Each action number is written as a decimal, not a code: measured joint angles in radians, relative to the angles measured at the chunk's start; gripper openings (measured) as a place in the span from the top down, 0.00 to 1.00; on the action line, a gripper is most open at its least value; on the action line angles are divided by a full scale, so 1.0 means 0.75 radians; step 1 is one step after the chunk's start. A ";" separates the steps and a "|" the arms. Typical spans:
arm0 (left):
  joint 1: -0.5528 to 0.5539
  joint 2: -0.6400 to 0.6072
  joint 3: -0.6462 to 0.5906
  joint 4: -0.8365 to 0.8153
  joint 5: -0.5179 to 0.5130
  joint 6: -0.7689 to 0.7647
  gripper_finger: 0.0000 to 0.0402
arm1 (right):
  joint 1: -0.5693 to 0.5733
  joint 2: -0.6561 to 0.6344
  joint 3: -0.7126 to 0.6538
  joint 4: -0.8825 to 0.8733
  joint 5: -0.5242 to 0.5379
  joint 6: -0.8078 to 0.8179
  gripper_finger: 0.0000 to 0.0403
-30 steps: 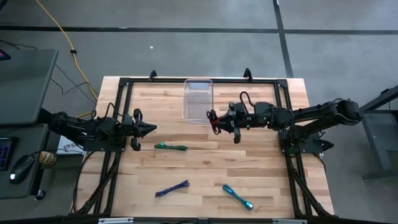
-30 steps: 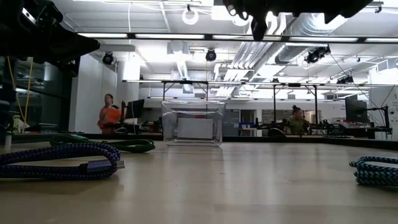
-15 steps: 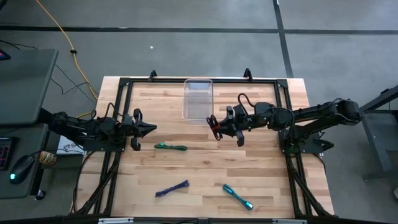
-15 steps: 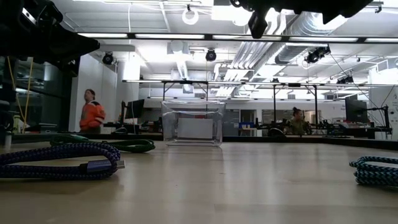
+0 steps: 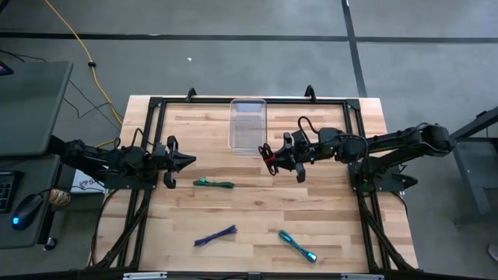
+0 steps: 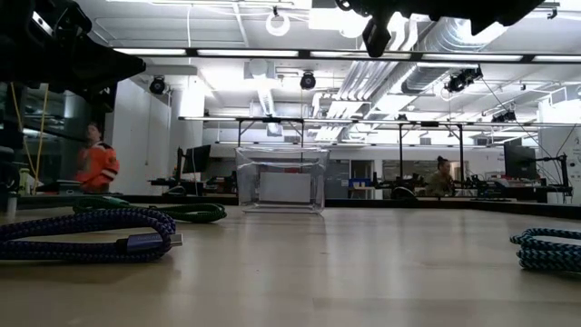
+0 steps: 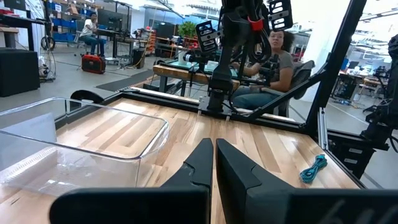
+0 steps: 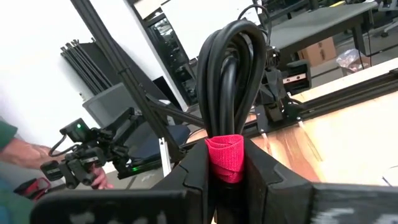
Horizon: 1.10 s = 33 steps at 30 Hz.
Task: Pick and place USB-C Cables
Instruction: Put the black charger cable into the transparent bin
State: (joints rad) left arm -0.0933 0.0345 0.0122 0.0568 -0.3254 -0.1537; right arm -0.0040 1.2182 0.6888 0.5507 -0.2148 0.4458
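Note:
My right gripper (image 5: 270,156) is shut on the red-and-black cable bundle (image 5: 266,154) above the table, just near-right of the clear container (image 5: 247,123). In the right wrist view the black loops (image 8: 227,74) stick out past the fingertips. The green cable (image 5: 212,184), purple cable (image 5: 215,236) and teal cable (image 5: 298,246) lie flat on the wooden table. My left gripper (image 5: 189,162) waits shut at the table's left, just left of the green cable, touching nothing. My right gripper pinches the bundle at its red strap (image 8: 225,154) between the two fingers (image 8: 193,171). It comes about level from the table's right. The black loops (image 8: 227,74) stick out beyond the fingertips toward the table's left. The bundle is lifted clear of the table.
The clear container (image 6: 281,180) stands at the far middle of the table. A black frame (image 5: 156,105) runs around the table's edges. People move in the room beyond (image 6: 95,163). Bare wood lies between the cables in the middle (image 5: 257,202).
My right gripper, still shut on the red-and-black bundle, has shifted slightly toward the near edge, away from the container's corner, and then held still. A person in the background has walked leftward.

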 joint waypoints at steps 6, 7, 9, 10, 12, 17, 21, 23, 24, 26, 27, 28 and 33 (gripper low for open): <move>0.000 0.000 0.000 0.000 0.000 0.000 1.00 | 0.000 0.000 0.000 -0.001 0.000 -0.001 0.90; 0.000 0.000 0.000 0.000 0.000 0.000 1.00 | 0.000 0.000 0.000 -0.001 0.001 -0.001 0.90; 0.000 0.000 0.000 0.000 0.000 -0.001 1.00 | 0.000 0.000 0.000 -0.001 0.002 -0.001 0.91; 0.001 -0.001 0.000 0.000 0.000 -0.006 1.00 | 0.000 0.000 0.000 -0.001 0.002 -0.001 0.91; 0.000 0.000 0.000 0.000 0.000 -0.014 1.00 | 0.000 0.000 0.000 -0.001 0.002 -0.001 0.91; 0.000 0.000 0.000 0.000 0.000 -0.013 1.00 | 0.000 0.000 0.000 -0.001 0.003 0.008 0.91; 0.000 0.000 0.000 0.000 0.000 -0.014 1.00 | -0.002 0.000 0.000 -0.001 0.005 0.034 0.91; 0.000 0.000 0.000 0.001 0.000 -0.019 1.00 | -0.002 -0.001 0.000 -0.001 0.010 0.034 0.91; 0.000 0.000 0.000 0.005 0.000 -0.035 1.00 | -0.002 -0.001 0.000 -0.001 0.014 0.034 0.91; 0.000 0.000 0.000 0.027 0.000 -0.061 0.99 | -0.002 -0.001 0.000 -0.001 0.017 0.038 0.91; 0.000 0.000 0.000 0.044 0.000 -0.067 0.99 | -0.002 -0.001 0.000 -0.001 0.026 0.038 0.91; 0.001 0.001 0.000 0.068 0.000 -0.068 0.97 | -0.002 -0.001 0.000 -0.001 0.042 0.036 0.91; 0.002 0.071 0.077 0.113 -0.020 -0.106 0.83 | -0.002 -0.001 0.000 -0.001 0.062 0.038 0.91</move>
State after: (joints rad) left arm -0.0917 0.0875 0.0700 0.1417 -0.3405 -0.2333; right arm -0.0051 1.2179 0.6888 0.5503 -0.1685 0.4740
